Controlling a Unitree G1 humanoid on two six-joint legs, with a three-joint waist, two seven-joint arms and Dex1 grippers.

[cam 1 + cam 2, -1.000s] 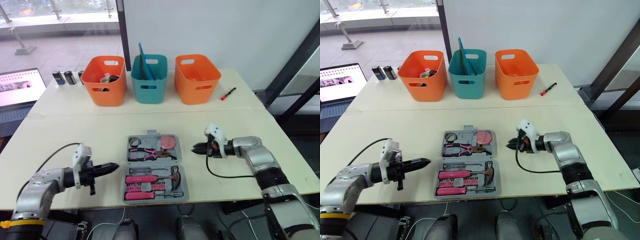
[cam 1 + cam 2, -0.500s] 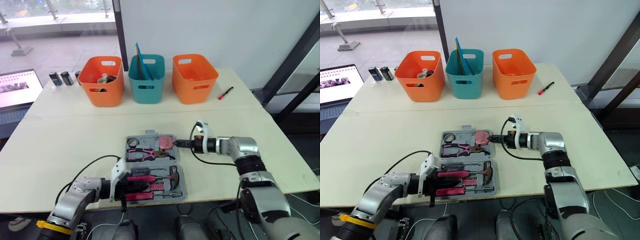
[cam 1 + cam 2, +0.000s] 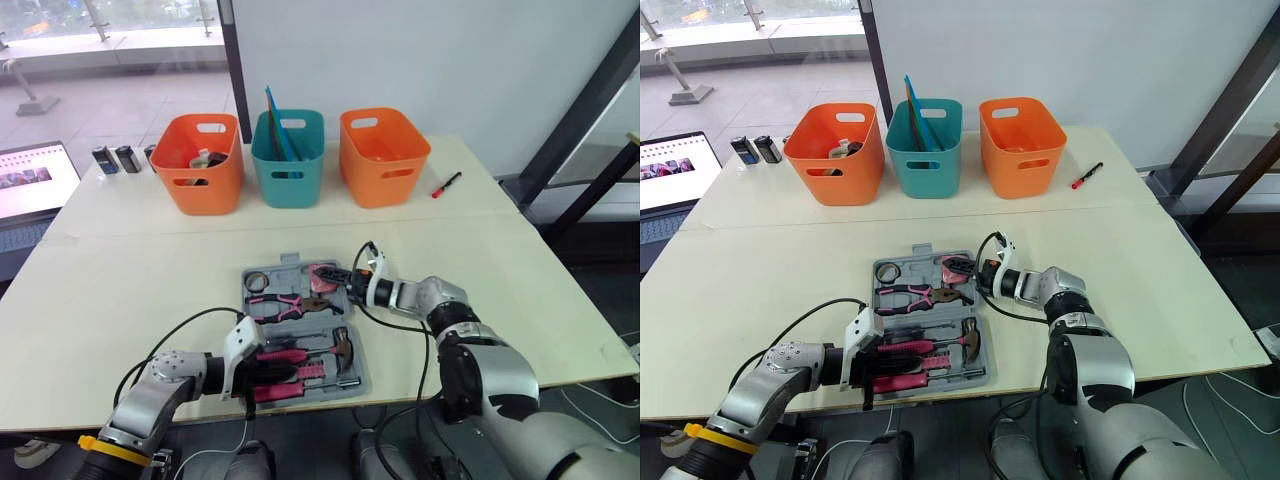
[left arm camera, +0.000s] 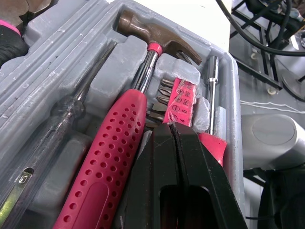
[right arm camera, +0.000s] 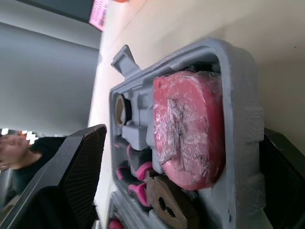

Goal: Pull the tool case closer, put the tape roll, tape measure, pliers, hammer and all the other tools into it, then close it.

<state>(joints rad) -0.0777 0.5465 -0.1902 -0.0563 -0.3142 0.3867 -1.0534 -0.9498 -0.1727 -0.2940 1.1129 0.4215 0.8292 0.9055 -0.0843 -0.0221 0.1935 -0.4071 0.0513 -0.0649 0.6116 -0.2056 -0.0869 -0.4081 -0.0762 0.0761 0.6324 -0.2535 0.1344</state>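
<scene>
The grey tool case (image 3: 358, 372) lies open near the table's front edge. It holds a tape roll (image 3: 258, 283), a pink tape measure (image 3: 325, 275), pliers (image 3: 290, 303) and a pink-handled hammer (image 3: 300, 353). My left gripper (image 3: 268, 372) is shut with nothing in it. Its tips lie over the case's front row, beside the hammer handle (image 4: 109, 157) and against the pink bit holder (image 4: 178, 102). My right gripper (image 3: 337, 279) is open at the case's far right corner. Its fingers (image 5: 81, 157) stand either side of the tape measure (image 5: 186, 129).
An orange bin (image 3: 200, 160), a teal bin (image 3: 288, 155) and a second orange bin (image 3: 378, 155) line the back of the table. A red marker (image 3: 445, 184) lies at the back right. A laptop (image 3: 30, 190) and small dark cylinders (image 3: 115, 158) sit at the far left.
My right gripper has moved left to the case's tape measure corner and opened. My left gripper has moved right onto the case's front row, still shut. The camera has shifted slightly.
</scene>
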